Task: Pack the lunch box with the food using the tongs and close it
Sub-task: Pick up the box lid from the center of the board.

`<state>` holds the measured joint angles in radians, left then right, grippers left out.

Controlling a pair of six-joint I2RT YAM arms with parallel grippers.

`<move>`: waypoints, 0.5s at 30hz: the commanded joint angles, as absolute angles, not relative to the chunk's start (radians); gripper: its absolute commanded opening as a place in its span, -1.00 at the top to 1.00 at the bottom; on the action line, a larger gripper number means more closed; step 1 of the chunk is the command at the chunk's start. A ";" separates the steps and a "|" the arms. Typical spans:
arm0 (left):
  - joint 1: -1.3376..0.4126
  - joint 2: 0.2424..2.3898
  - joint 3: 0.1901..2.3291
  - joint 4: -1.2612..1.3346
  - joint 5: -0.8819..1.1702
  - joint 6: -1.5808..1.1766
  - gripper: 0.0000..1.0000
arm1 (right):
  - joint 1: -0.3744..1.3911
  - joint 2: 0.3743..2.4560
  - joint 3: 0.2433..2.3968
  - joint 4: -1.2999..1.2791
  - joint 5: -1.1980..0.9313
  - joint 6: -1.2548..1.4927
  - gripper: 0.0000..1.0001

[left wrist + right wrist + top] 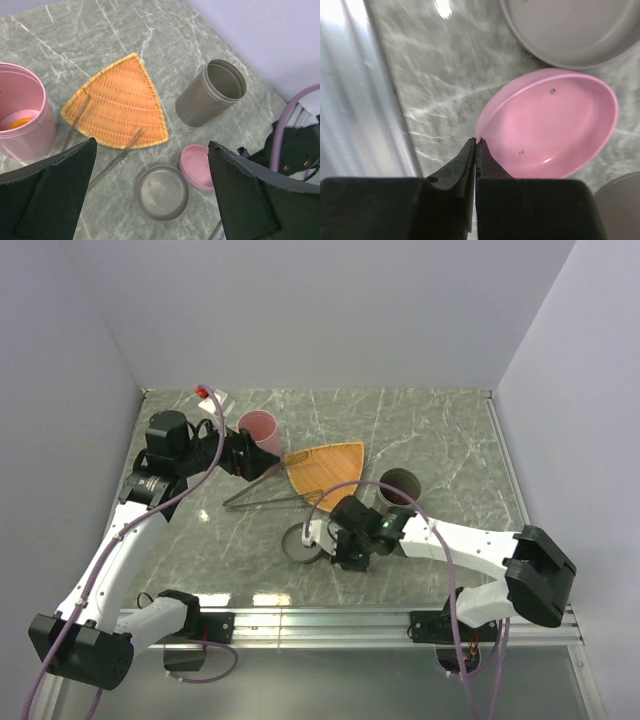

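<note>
Apparently the packing is done and the closing has begun. Farthest left, the pink round plastic tub (39, 127) stands upright on the grey-green marble worktop (440, 430) with an orange piece of food (21, 121) lying inside. Another small orange piece shows by the foot of the grey canister.

The left fingers (55, 195) hang spread wide above the things and hold nothing. Below them the long thin dark metal tongs (120, 155) lie flat, their tips resting on the near edge of the orange woven triangular plate (120, 100), which looks bare.

Further right lies a shallow grey round lid (162, 192), and just beside it a pink round lid (555, 120), hollow side up.

The right fingers (465, 165) are pressed together at the near rim of that pink lid. Whether the rim is caught between the tips cannot be told, since the tips meet right at its outer edge.

To lift this lid well, the rim should sit well in between the fingers. If the tips have only slid off the edge, it would be better to reopen, come down astride the rim and pinch again. The lid can then be raised level and carried left to the pink tub.

Rightmost, an open grey metal canister (200, 107) stands upright, well apart from the tub.
</note>
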<state>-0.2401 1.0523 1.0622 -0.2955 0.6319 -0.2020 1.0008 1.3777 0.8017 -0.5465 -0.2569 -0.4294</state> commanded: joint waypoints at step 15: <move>-0.227 0.930 1.103 -0.056 0.902 -0.315 -0.93 | 0.585 1.097 1.376 -0.693 -0.906 -0.307 1.00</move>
